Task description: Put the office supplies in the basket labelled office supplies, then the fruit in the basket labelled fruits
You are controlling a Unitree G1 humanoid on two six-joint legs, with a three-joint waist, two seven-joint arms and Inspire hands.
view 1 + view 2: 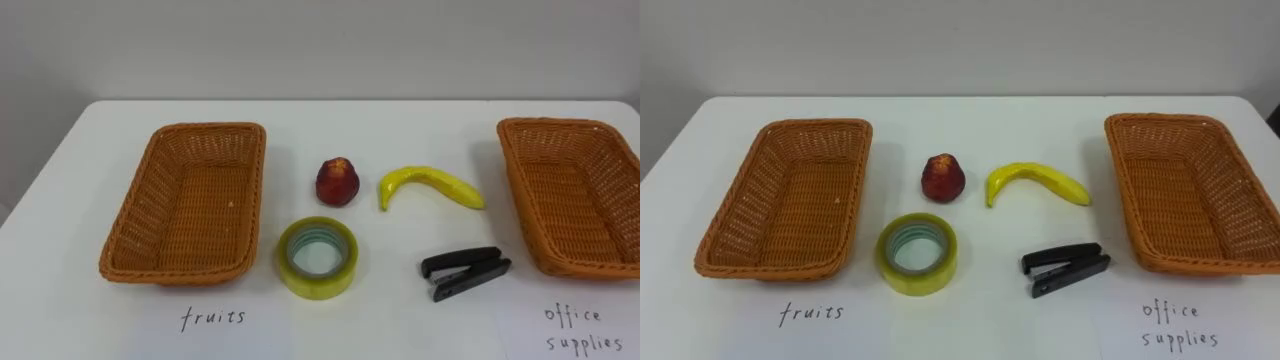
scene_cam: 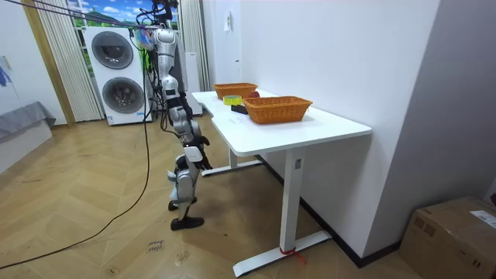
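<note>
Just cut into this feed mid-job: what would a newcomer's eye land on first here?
Two empty orange wicker baskets dominate the white table: the left basket and the right basket, one near each end. Between them four loose items wait unsorted: a red apple and a yellow banana farther back, with a tape roll and a black stapler nearer the robot.

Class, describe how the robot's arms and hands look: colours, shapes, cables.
In the room view the right arm, on the side nearer the camera, looks slim, built of silver-grey shells with black sections. It ends in a dark right hand. It is too small there to make out any markings. A dark cable trails from the robot across the floor.
</note>
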